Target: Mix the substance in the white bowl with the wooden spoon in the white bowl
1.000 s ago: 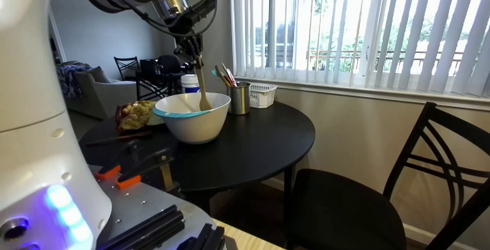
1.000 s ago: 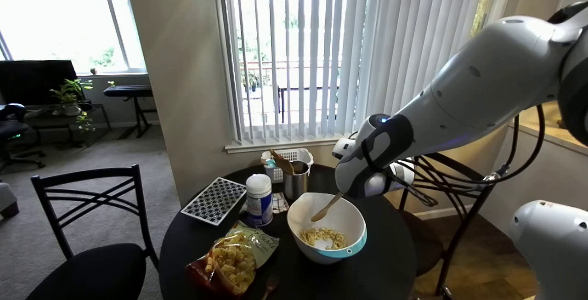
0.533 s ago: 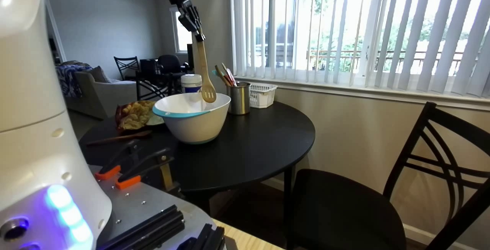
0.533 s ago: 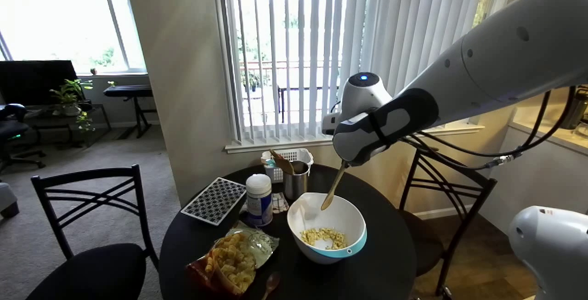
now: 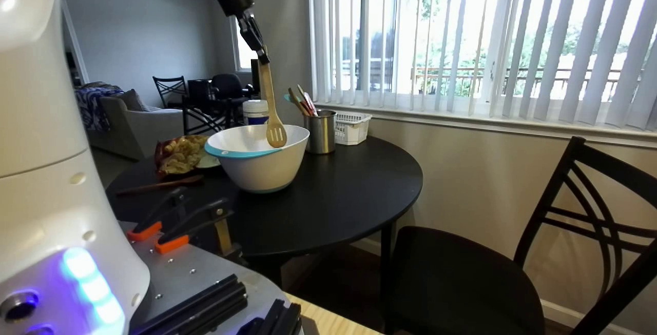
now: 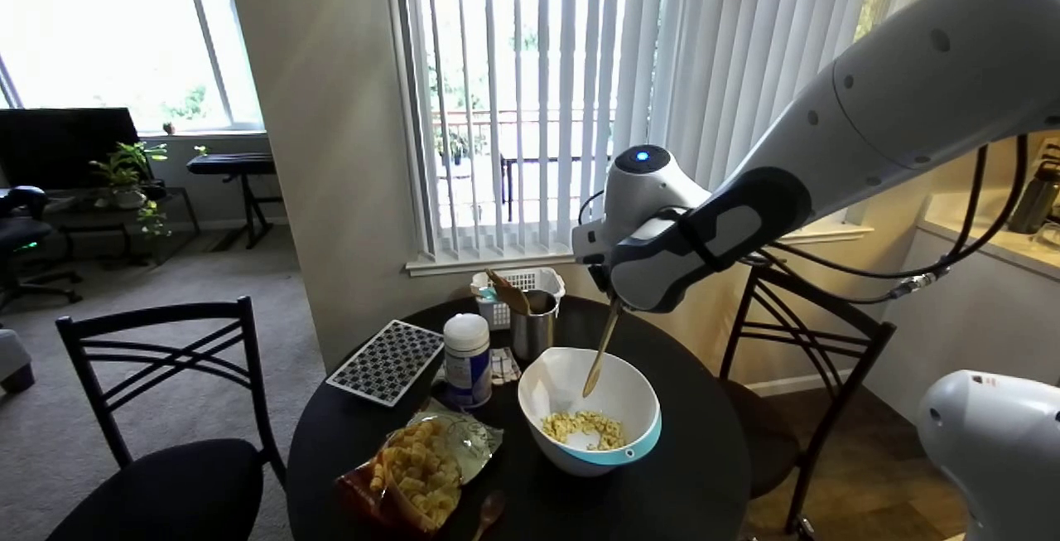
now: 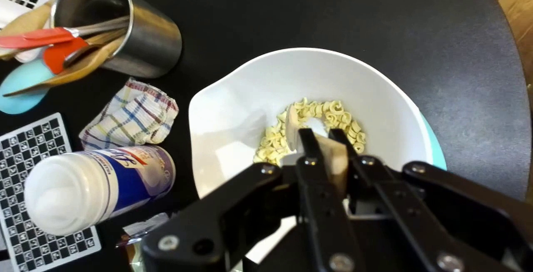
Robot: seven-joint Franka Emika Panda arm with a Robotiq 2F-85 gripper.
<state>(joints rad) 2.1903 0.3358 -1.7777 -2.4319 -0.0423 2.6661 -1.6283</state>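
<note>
my gripper [image 7: 323, 138] is pinched narrow nr the top of the wooden spoon [image 5: 270, 100], which hangs slightly tilted w/ its slotted head inside the white bowl [image 5: 266, 172], above the pasta [image 7: 342, 118]. bowl's upright on the round black table [image 5: 354, 199], w/ metal cup [image 5: 322, 134] & white-lidded canister [image 7: 102, 186] nearby, checked cloth [image 7: 132, 117] btwn those two; part-clear bag [image 6: 474, 443] also on the table, by the bowl.

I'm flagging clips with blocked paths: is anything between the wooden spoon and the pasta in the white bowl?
Nothing visible is. The claw holds the wooden spoon head down over the pasta, with only open air between; the metal cup stands outside the white bowl.
</note>
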